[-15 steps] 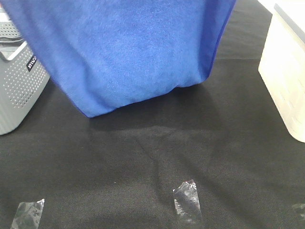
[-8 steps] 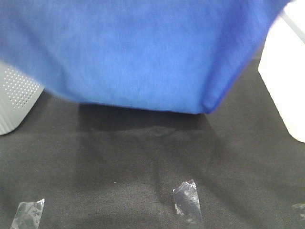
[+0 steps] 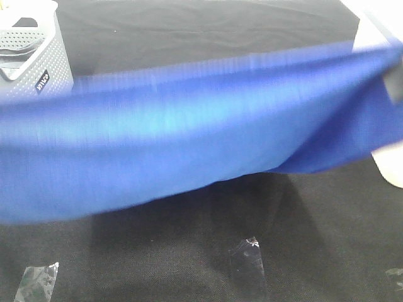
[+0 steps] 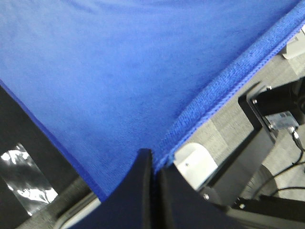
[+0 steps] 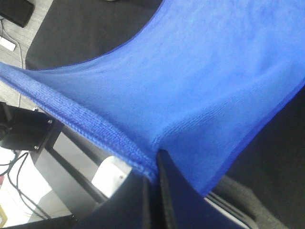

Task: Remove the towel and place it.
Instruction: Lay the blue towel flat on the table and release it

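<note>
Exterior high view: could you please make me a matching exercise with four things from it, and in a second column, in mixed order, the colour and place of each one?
Things:
1. towel
2. basket
3. tape piece
4. container

Descriptions:
a. grey with small holes, in the upper left corner
b. white, at the right edge, partly hidden
c. blue, stretched across the middle, blurred
d. clear and shiny, lying flat near the lower edge

Pairs: 1-c; 2-a; 3-d; 4-b.
</note>
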### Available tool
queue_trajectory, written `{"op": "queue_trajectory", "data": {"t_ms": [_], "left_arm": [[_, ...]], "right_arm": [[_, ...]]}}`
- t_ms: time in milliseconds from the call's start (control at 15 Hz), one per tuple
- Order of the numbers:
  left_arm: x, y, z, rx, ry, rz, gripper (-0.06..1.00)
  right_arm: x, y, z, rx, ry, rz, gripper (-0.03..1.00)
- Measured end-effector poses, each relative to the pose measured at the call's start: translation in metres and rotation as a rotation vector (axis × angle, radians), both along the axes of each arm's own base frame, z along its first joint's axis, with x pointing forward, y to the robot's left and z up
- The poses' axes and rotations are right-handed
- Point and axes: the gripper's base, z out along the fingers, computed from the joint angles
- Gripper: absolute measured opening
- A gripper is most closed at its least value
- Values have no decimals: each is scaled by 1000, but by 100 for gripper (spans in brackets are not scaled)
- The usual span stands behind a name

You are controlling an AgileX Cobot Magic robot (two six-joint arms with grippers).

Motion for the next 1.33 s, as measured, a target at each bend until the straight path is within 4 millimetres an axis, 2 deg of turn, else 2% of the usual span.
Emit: {"op": "queue_trajectory", "data": {"t_ms": [133, 400, 533, 800, 933, 1067, 1333], "left_arm": [[-6, 0, -22, -14, 88, 12, 0], [-10, -1, -64, 9, 252, 19, 0], [-1, -4, -83, 42, 352, 23, 0], [27, -14, -116, 126, 537, -1, 0], [38, -18, -134, 162, 614, -29, 0], [48, -21, -153, 195, 702, -49, 0], [56, -24, -174, 228, 801, -59, 0]], "right_arm": [[-9, -1, -19, 11, 71, -19, 3], [-13, -1, -67, -19, 250, -29, 3], [-8, 1, -96, -63, 369, -28, 3], [11, 5, -138, -163, 548, 21, 3], [13, 6, -159, -200, 637, 48, 3], [19, 8, -173, -226, 700, 76, 3], [30, 12, -203, -267, 826, 138, 3]]}}
